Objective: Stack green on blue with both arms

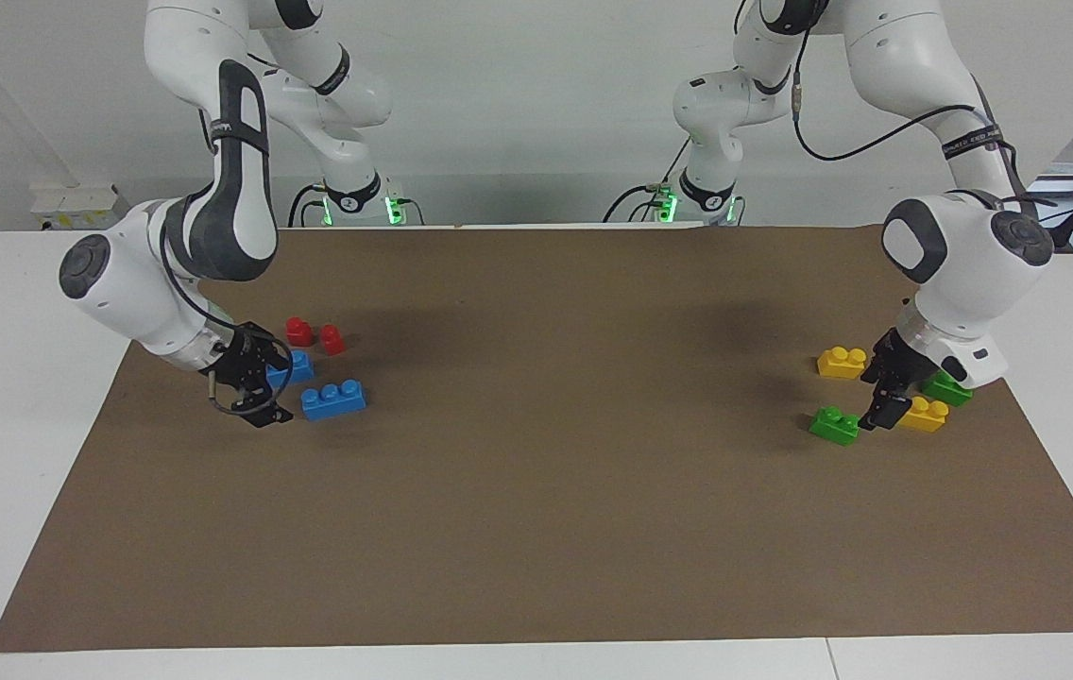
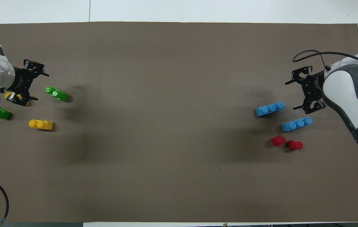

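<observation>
Both grippers, left (image 1: 884, 412) by green (image 1: 835, 426) and right (image 1: 258, 404) by blue (image 1: 333, 399), are held wide open and empty; light, rigid, slick bricks are best pinched across their flat sides.

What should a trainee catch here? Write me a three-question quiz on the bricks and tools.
1. True or false: the left tool is shut.
2. How many blue bricks lie on the brown mat? A) one B) two C) three
3. Fill in: the two red bricks lie ___ to the robots than the blue bricks.

Key: 1 false, it is open; 2 B; 3 nearer.
</observation>
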Controlling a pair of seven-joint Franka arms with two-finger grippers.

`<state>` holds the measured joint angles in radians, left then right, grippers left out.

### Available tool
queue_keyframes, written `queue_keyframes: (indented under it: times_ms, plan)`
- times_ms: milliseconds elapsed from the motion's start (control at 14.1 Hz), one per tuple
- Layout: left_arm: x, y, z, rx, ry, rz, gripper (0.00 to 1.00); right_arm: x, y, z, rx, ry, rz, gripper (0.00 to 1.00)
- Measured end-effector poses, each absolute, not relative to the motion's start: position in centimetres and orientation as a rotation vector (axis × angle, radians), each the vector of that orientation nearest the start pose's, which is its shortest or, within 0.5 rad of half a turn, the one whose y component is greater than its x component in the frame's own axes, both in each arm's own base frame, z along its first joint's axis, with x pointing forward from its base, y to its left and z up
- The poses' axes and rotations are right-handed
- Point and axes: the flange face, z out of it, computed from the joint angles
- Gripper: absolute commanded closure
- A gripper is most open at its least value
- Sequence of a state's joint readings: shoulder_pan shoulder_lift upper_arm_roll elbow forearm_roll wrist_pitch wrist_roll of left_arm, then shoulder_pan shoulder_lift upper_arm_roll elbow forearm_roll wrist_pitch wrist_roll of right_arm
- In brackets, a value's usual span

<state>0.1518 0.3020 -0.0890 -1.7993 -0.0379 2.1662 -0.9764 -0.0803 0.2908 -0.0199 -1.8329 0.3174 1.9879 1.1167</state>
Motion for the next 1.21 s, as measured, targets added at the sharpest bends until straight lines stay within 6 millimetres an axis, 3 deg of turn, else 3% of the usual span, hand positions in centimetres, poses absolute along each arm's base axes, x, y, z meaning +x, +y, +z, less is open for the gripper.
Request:
queue_keyframes:
  times_ms: [498, 1210]
  plan:
    - [65.4, 4.6, 34.9, -2.764, -1.624, -0.092, 0.00, 61.6, -3.5, 34.5, -2.270, 1.825, 0.420, 0.00]
    - [65.5, 4.6, 31.8, -2.753, -1.636, -0.068, 0.00, 60.2, -3.1, 30.8, -2.332, 1.743, 0.416, 0.00]
